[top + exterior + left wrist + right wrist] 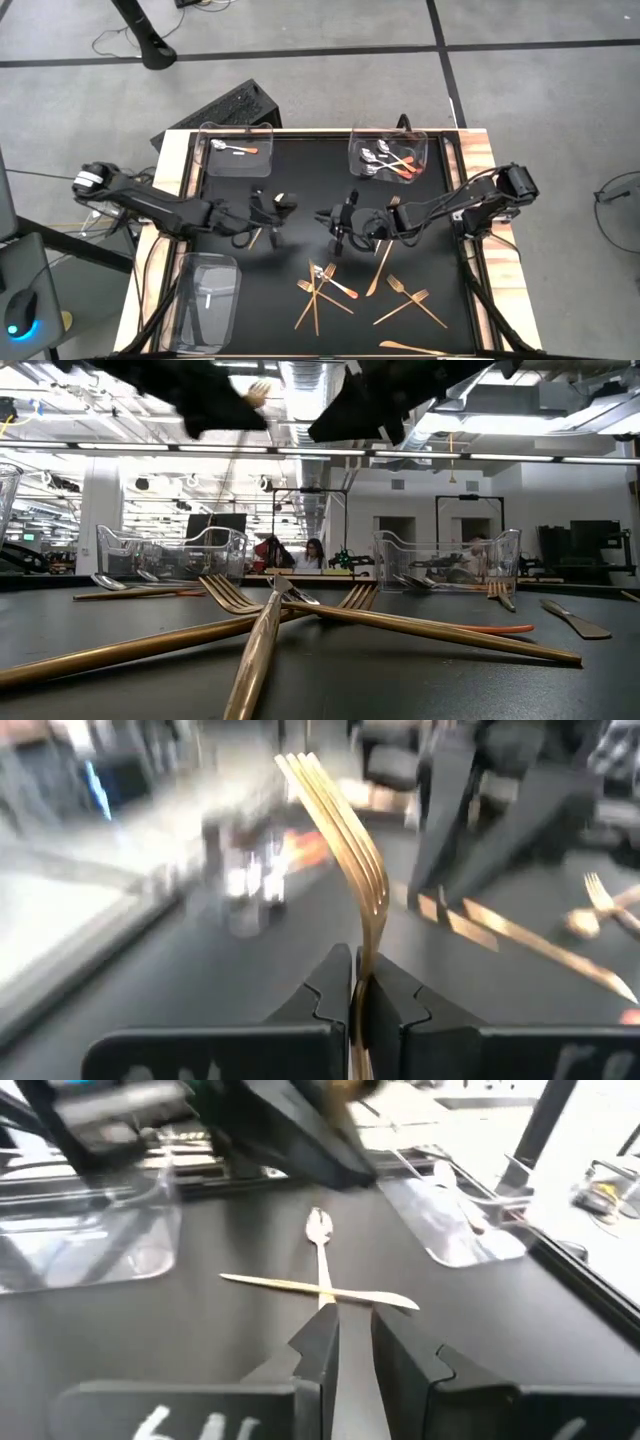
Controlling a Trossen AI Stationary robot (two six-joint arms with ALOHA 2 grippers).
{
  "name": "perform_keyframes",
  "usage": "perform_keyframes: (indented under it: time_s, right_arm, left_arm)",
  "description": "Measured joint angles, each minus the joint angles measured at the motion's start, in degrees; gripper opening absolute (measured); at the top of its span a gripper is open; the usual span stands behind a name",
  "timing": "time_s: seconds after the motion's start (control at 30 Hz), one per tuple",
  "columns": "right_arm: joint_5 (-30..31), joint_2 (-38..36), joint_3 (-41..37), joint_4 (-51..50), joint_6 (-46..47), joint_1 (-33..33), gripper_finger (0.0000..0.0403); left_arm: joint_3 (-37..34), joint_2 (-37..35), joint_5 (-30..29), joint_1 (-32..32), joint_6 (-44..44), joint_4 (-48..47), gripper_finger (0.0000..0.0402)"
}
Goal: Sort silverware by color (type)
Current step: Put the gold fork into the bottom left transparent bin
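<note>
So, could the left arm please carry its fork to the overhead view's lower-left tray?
Probably yes: the left gripper grips the gold fork, and that tray sits on this arm's side, nothing between.

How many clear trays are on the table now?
3 clear trays, placed by the high view: top-left tray, top-right tray, bottom-left tray. None appears hidden.

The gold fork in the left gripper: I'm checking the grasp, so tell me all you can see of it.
The gold fork is slim, shiny, metal-looking, with four long tines. The left gripper is shut on its handle, both dark fingers pressing it. It stands tines away from the wrist, lifted off the black table. Its lower handle is hidden.
</note>
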Motion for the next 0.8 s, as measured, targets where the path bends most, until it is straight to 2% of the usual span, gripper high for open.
perform_keyframes:
  time_s: [0.1, 0.23, 0.3, 0.4, 0.5, 0.57, 0.7, 0.8]
  right_arm:
    - [0.0, 0.0, 0.0, -0.7, -0.1, -0.5, 0.0087]
    - [0.0, 0.0, 0.0, -0.3, 0.4, -1.8, 0.0087]
    - [0.0, 0.0, 0.0, -1.0, 1.2, -2.2, 0.0087]
    - [0.0, 0.0, 0.0, -3.3, 1.4, -1.8, 0.0087]
    - [-0.1, 0.0, 0.0, -6.0, 1.6, -1.5, 0.0087]
    - [-0.1, 0.0, 0.0, -6.6, 2.6, -1.4, 0.0088]
    - [-0.1, 0.0, 0.0, -6.6, 2.9, -1.2, 0.0088]
    - [-0.1, 0.0, 0.0, -7.3, 2.9, -0.8, 0.0088]
  left_arm:
    - [4.0, -6.3, 1.7, -1.4, -12.4, -19.7, 0.0]
    - [6.7, -12.0, 1.3, -4.1, -24.7, -34.9, 0.0]
    - [6.8, -14.2, 1.7, -5.7, -31.2, -39.0, 0.0]
    - [6.7, -16.6, 6.2, -8.4, -41.7, -42.7, 0.0]
    - [5.9, -17.2, 11.5, -13.9, -51.3, -44.5, 0.0]
    - [5.9, -17.0, 12.8, -18.4, -59.0, -47.5, 0.0]
    - [5.9, -14.4, 11.0, -30.3, -77.4, -53.8, 0.0]
    - [5.9, -10.4, 9.0, -39.8, -89.7, -54.6, 0.0]
